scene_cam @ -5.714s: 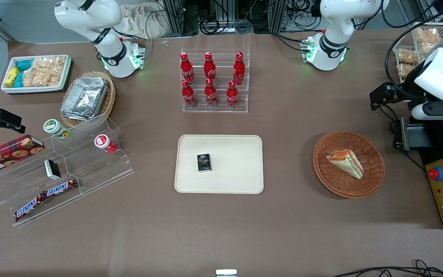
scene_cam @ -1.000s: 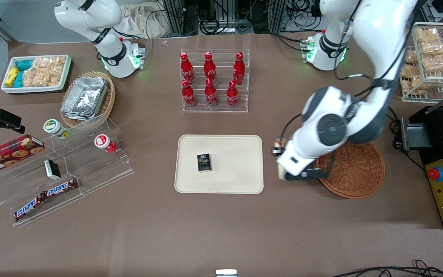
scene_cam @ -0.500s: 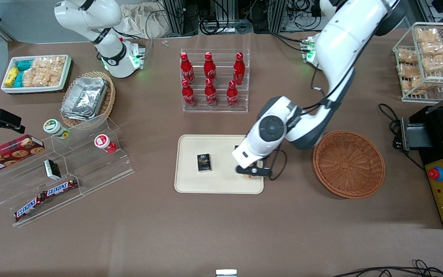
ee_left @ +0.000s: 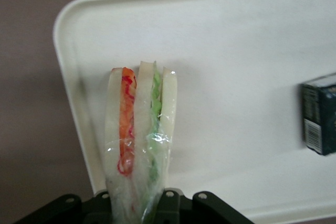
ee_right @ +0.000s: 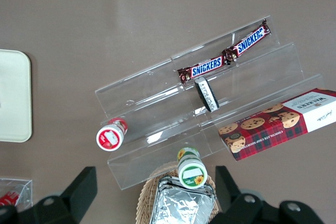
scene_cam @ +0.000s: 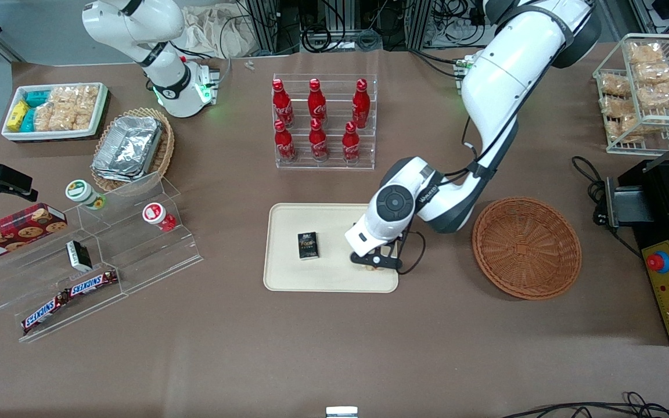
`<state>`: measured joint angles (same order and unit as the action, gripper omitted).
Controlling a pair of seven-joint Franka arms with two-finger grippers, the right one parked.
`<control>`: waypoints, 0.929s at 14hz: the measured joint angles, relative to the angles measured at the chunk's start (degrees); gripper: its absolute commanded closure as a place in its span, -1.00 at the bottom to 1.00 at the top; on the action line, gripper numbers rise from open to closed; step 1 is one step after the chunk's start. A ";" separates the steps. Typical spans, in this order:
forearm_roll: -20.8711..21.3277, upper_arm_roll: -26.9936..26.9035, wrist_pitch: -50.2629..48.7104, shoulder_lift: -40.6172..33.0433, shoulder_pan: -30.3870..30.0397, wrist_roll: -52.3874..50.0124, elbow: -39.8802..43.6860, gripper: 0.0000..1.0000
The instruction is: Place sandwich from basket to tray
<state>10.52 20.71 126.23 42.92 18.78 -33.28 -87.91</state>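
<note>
My left gripper [scene_cam: 376,264] hangs over the cream tray [scene_cam: 334,229], close to the tray's corner nearest the basket and the front camera. It is shut on the sandwich [ee_left: 139,140], a film-wrapped wedge with orange-red and green layers showing along its edge. In the wrist view the wedge stands edge-on between the black fingers of the gripper [ee_left: 137,203], over the tray [ee_left: 236,66]. In the front view the arm hides the sandwich almost entirely. I cannot tell whether it touches the tray. The reddish-brown round basket [scene_cam: 526,248] is empty.
A small dark box [scene_cam: 308,245] lies on the tray, farther from the basket than the gripper. A clear rack of red bottles [scene_cam: 323,123] stands farther from the front camera. Acrylic steps with snacks [scene_cam: 96,255] and a foil-container basket [scene_cam: 131,148] lie toward the parked arm's end.
The gripper carried the sandwich from the basket to over the tray. In the last half second it shifted slightly further over the tray. The basket, which held the sandwich earlier, is empty.
</note>
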 measured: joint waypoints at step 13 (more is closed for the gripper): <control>-0.05 -0.58 -8.86 -11.49 -7.52 0.70 4.06 -1.00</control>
<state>10.47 20.13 117.37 31.43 11.26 -32.58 -83.85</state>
